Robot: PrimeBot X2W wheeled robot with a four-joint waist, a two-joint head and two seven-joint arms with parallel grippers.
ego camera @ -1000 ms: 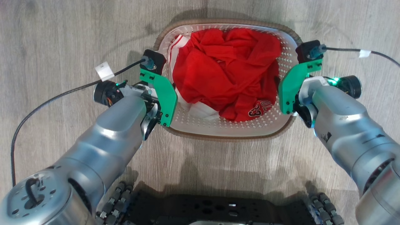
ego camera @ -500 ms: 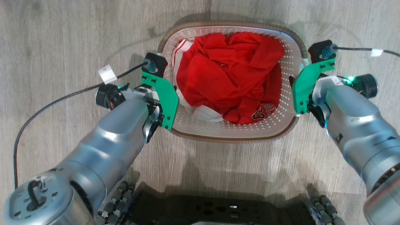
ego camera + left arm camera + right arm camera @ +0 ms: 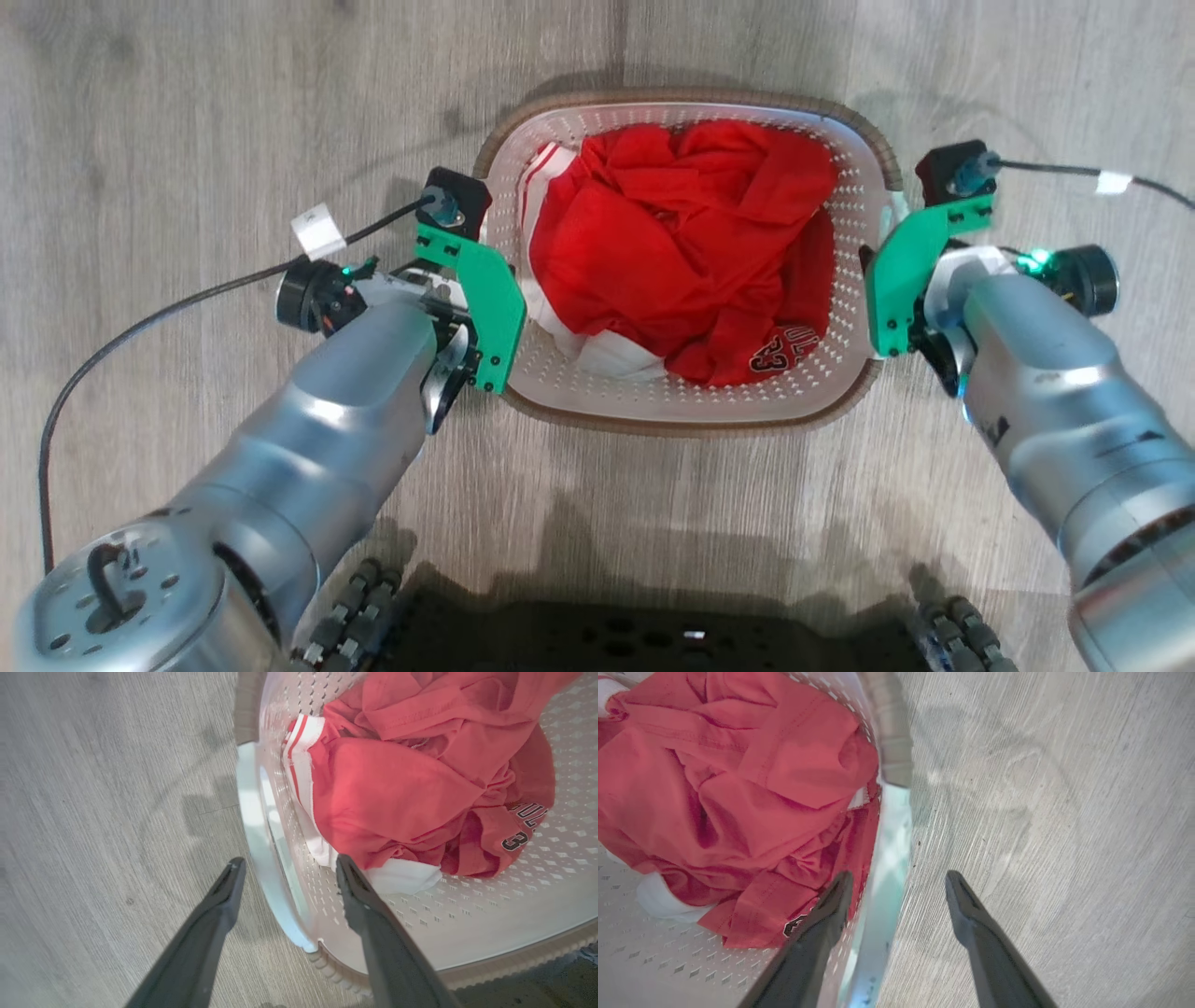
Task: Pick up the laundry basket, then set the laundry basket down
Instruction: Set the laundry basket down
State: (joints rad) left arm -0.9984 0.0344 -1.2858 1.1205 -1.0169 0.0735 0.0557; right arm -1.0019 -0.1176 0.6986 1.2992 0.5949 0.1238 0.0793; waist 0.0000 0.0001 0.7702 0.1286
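Where the task's thing lies: the laundry basket (image 3: 681, 425) is seen on the wooden floor (image 3: 187, 140) between the two arms, with a crumpled red garment (image 3: 681, 252) heaped inside. It is judged to be resting there, not hanging.
Left hand: the left hand (image 3: 288, 861) is held spread and nothing is gripped. The left handle (image 3: 254, 812) is straddled, one finger (image 3: 205, 924) over the floor and the other (image 3: 378, 933) inside the wall.
Right hand: the right hand (image 3: 899, 875) is likewise spread and empty. The right handle (image 3: 889, 849) is bracketed, one finger inside beside the garment and the other over bare floor.
Step in hand: the release after the set-down is judged to be under way, since neither handle is clasped and the basket is down.
Next move: both hands would have to be drawn evenly up and away, so that the inner fingers are not caught on the perforated wall or the cloth.
Changed since a second ago: the whole head picture has slid down a little, as shown by the dark knot (image 3: 451, 119) and the wheeled base (image 3: 653, 635), so the camera is taken to have moved. The basket is shown slightly smaller. The right arm's green bracket (image 3: 901, 275), which then lay over the inner wall, is now found at the rim.
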